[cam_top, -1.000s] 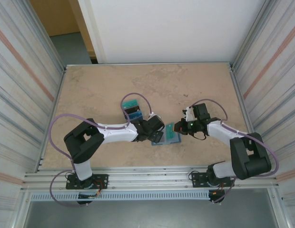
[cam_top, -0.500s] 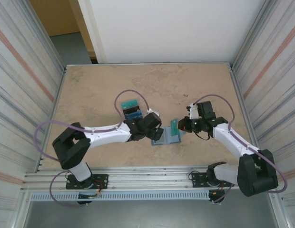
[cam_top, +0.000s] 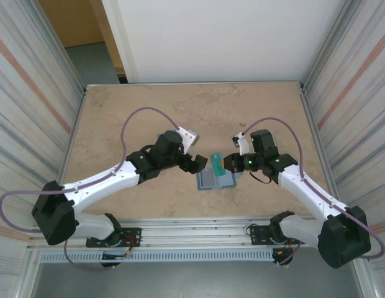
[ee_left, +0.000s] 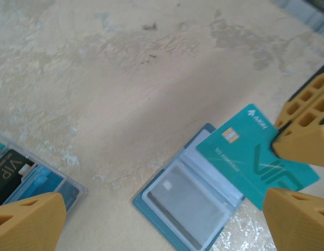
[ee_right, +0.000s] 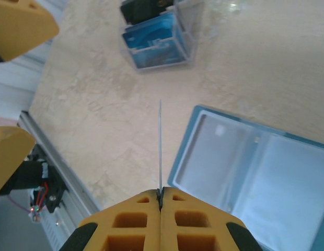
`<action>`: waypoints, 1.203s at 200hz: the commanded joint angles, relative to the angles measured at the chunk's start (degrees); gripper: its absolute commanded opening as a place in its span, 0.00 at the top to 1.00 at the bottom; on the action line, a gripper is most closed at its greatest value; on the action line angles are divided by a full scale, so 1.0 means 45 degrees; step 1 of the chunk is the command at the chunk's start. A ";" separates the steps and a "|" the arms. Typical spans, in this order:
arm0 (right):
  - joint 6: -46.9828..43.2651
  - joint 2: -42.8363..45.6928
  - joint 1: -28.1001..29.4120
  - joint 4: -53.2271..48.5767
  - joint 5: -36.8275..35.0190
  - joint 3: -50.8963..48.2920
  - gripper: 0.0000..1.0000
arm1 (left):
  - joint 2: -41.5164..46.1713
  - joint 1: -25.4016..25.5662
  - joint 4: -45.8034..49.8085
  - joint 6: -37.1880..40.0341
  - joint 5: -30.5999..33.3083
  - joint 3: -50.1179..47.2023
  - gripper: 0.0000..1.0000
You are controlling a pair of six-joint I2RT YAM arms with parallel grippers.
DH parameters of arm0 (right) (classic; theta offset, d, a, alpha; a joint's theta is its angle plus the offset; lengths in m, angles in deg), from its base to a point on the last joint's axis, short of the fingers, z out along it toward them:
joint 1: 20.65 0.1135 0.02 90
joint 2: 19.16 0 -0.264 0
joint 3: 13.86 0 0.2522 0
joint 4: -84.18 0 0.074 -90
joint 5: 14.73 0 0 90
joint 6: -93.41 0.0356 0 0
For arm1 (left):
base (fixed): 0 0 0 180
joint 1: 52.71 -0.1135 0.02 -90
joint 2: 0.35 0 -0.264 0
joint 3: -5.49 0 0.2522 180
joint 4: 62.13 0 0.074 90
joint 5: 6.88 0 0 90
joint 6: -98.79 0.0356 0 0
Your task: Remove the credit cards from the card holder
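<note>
The steel-blue card holder (cam_top: pixel 212 181) lies open on the table, its clear inner sleeves up (ee_left: pixel 191 204) (ee_right: pixel 245 162). A greyish card shows through its left sleeve. My right gripper (cam_top: pixel 228 162) (ee_right: pixel 161 194) is shut on a teal credit card (cam_top: pixel 216 162) (ee_left: pixel 256 159), held on edge just above the holder's far side; in the right wrist view the card is a thin line (ee_right: pixel 160 146). My left gripper (cam_top: pixel 197 163) (ee_left: pixel 162 212) hangs open over the holder's left half, touching nothing. A black and a blue credit card stand in a clear box (ee_left: pixel 31 180) (ee_right: pixel 158 39).
The beige stone table (cam_top: pixel 130 118) has free room behind and to either side of the holder. Aluminium rails (cam_top: pixel 199 231) run along the near edge and ribbed walls stand left and right. The clear box sits left of the holder, under my left forearm.
My left arm stretched out and its gripper drew up and back from the holder, still open. The right gripper carried the teal card up and leftward, off the holder.
</note>
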 commanded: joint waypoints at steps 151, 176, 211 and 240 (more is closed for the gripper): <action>-0.2546 0.0027 0.1977 -0.0162 0.2674 0.1803 1.00 | -0.0222 -0.1108 0.1307 0.4012 -0.7050 0.0643 0.44; -0.2641 -0.0085 0.2037 -0.0295 0.2577 0.1880 1.00 | -0.0298 -0.1124 0.1337 0.4015 -0.7671 0.0694 0.57; -0.2639 -0.0135 0.2038 -0.0224 0.2532 0.1784 1.00 | -0.0332 -0.1124 0.1453 0.4025 -0.7843 0.0695 0.78; -0.2638 -0.0085 0.2028 -0.0128 0.2493 0.1741 1.00 | -0.0351 -0.1134 0.1515 0.3957 -0.8042 0.0715 0.92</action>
